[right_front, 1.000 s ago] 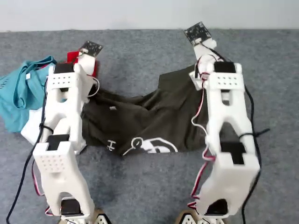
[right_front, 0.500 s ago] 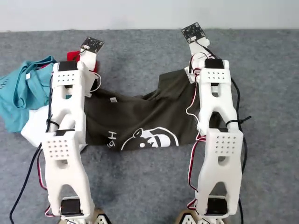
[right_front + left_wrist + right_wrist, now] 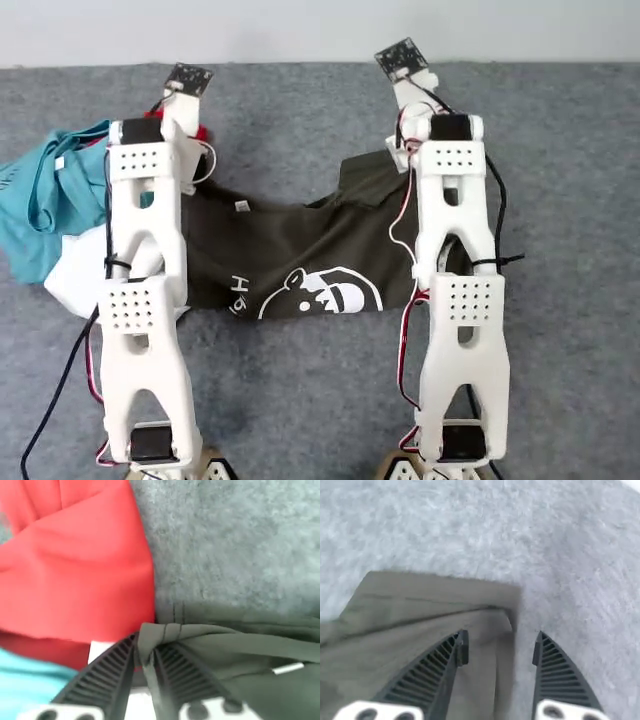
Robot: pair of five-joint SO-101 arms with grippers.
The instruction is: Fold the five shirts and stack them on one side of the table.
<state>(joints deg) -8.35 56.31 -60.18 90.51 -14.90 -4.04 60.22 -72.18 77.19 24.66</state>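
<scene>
Both arms have stretched forward, drawing the dark shirt (image 3: 310, 250) flat for folding; the left gripper (image 3: 145, 649) pinches its hem just beside the red shirt (image 3: 75, 565), while the right gripper (image 3: 501, 641) hangs released over the corner far from that shirt.

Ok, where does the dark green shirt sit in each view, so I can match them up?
High view: the dark green shirt lies spread mid-picture on the grey table covering.
Left wrist view: a bunched edge of it is pinched in the left gripper, beside the red shirt.
Right wrist view: one corner lies between the open fingers of the right gripper.
Shared landmark: the grey table covering, under the shirt in all three.
</scene>
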